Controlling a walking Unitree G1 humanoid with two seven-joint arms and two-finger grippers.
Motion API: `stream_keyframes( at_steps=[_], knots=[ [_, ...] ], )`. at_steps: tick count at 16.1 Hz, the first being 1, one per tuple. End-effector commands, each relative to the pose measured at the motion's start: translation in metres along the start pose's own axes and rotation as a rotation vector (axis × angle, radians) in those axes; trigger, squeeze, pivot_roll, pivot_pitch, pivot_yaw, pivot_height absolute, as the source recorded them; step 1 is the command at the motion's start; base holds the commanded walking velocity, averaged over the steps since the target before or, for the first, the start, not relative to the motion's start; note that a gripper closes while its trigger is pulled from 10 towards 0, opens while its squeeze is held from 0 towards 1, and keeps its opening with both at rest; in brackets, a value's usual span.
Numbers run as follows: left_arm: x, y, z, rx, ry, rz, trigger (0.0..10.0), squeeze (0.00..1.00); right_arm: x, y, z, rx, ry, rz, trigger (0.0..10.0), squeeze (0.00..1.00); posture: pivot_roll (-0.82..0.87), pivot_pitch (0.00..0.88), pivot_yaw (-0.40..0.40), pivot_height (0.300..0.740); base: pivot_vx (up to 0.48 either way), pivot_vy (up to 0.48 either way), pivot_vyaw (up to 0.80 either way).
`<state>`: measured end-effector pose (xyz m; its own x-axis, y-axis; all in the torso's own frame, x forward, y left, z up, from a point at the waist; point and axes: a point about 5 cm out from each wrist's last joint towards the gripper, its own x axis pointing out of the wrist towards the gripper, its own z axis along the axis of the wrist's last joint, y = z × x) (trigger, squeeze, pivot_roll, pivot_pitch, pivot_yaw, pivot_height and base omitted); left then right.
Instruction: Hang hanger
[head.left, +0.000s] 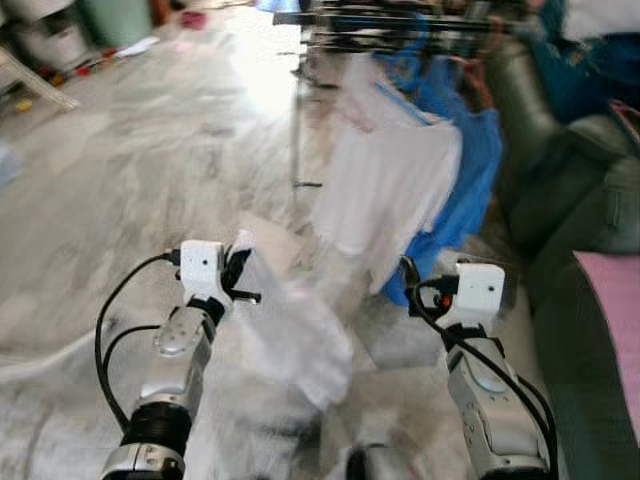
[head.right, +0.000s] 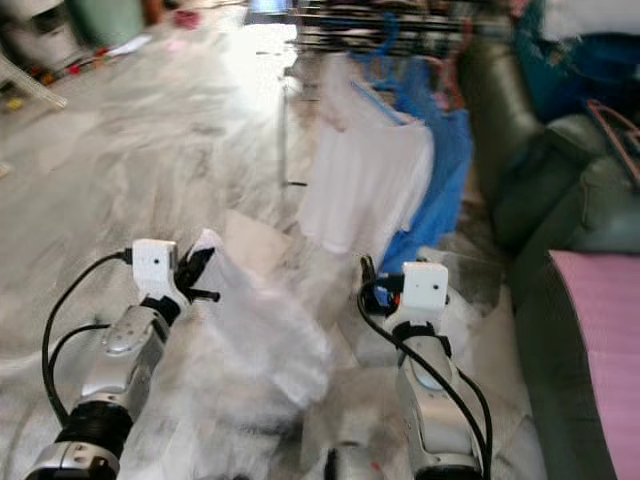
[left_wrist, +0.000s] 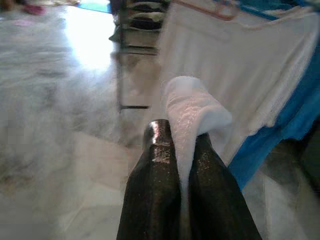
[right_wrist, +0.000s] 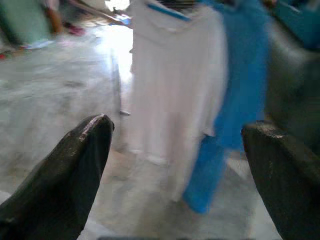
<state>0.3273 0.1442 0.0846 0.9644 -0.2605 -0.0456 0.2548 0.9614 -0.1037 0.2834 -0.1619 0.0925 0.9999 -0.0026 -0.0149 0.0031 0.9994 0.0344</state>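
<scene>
Jaws first: the left gripper (left_wrist: 185, 165) is pinching its two black fingers tight on a fold of white garment (head.left: 290, 330), which is poking out past the fingertips in the left wrist view, while the right gripper (right_wrist: 180, 165) is standing wide open and holding nothing.

In the eye views, both silver arms are reaching forward at the bottom of the frame, the left one lower left, the right one lower right. The white garment is draping down from the left gripper toward the bottom centre, blurred as the camera is moving. No hanger can be made out in that cloth; whether one is inside it I cannot tell.

Beyond the arms, the marble floor (head.left: 120, 180) is spreading toward the upper left. At upper centre, a white shirt (head.left: 385, 195) and a blue garment (head.left: 480, 160) are hanging from a clothes rack (head.left: 380, 20), with a dark green sofa (head.left: 570, 230) along the right edge.

Judging from this, the garment is picked up and being carried, but the rack is well apart from the grippers, so the approach and the hanging itself seem not yet done.
</scene>
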Motion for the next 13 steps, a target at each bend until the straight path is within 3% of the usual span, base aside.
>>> stream_keyframes(
  at_steps=[1, 13],
  knots=[
    [0.0015, -0.0009, 0.0040, 0.021, -0.014, -0.020, 10.0, 0.00, -0.0024, -0.0017, -0.0017, 0.007, 0.004, -0.021, 10.0, 0.00, -0.07, 0.184, 0.016, 0.740, 0.398, 0.270, 0.00],
    [0.0076, -0.0073, 0.0060, 0.022, -0.021, -0.044, 10.0, 0.00, -0.0027, -0.0034, -0.0024, -0.002, -0.003, -0.037, 10.0, 0.00, -0.07, 0.179, 0.029, 0.740, 0.397, 0.270, 0.00]
  ],
)
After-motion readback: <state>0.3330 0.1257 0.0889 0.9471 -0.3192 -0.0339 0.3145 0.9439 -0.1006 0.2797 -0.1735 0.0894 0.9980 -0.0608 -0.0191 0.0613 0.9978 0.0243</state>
